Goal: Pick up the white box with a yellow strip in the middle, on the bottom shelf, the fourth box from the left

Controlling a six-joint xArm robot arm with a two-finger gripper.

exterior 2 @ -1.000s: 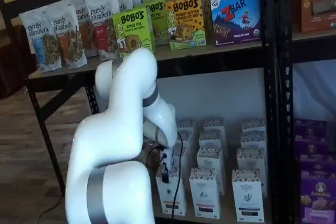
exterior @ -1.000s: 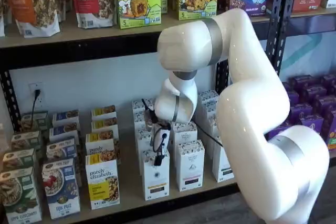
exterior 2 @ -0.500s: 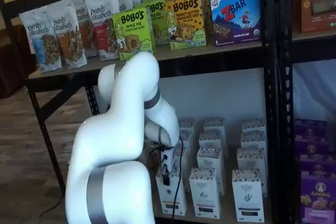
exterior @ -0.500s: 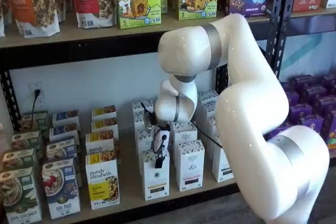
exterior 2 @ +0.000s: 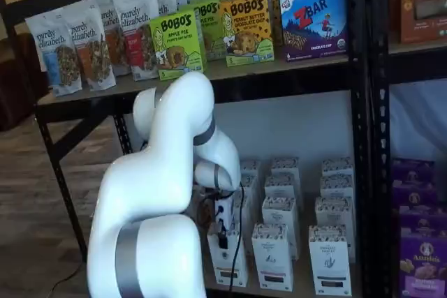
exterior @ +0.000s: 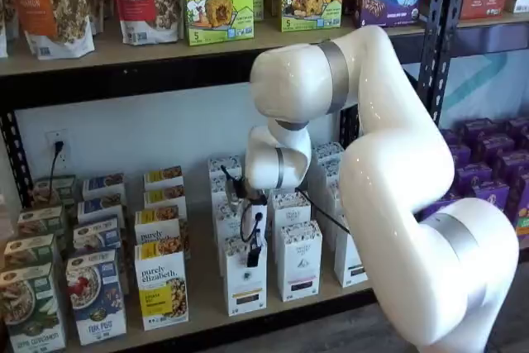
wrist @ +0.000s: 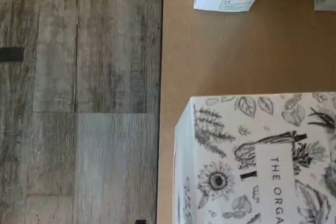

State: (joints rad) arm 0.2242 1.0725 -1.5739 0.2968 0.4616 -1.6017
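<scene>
The white box (exterior: 245,277) is seen at the front edge of the bottom shelf (exterior: 198,303), upright, heading its row. The gripper (exterior: 252,255) is held just above the box top, which is shown close in the wrist view (wrist: 252,156). Its fingers are spread wide, nothing grasped.
</scene>
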